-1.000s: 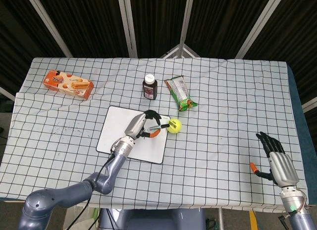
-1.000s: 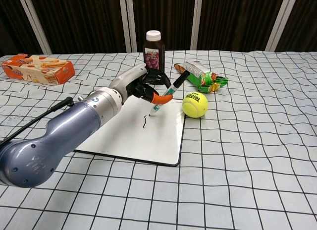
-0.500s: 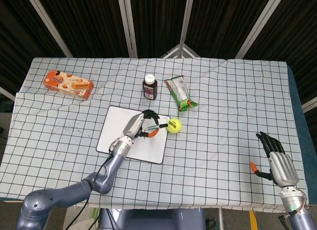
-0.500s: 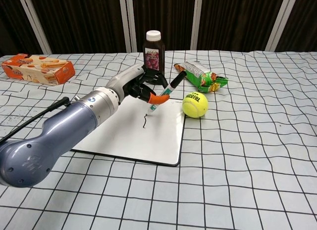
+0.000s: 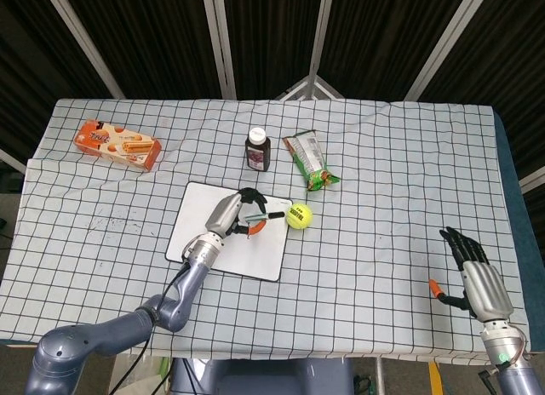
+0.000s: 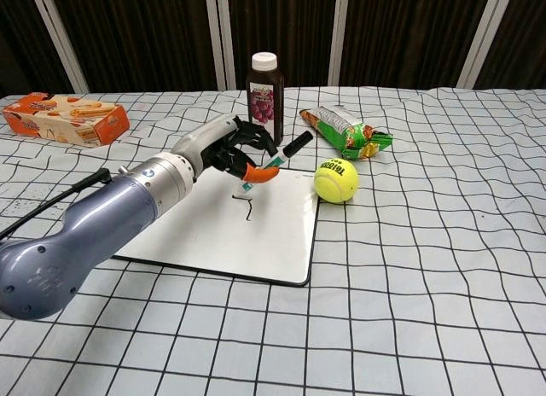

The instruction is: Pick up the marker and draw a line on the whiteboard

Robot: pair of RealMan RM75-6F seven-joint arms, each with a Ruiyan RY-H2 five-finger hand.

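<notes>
Right robot hand (image 5: 477,271): nearest item, at the near right edge of the tabletop (image 5: 400,191), fingers spread, holding nothing, idle.

Whiteboard (image 6: 230,234): flat on the checked cloth; one short dark line (image 6: 248,211) drawn near its middle. The drawing step looks at least partly done.

Left robot hand (image 6: 223,148): above the board's far edge, gripping the marker (image 6: 269,167), which is tilted with its tip just above or at the board; contact cannot be told. Possibly left: lengthening the line, setting the marker down.

Tennis ball (image 6: 336,180): just beside the board.

Bottle (image 6: 265,87): beyond, upright.
</notes>
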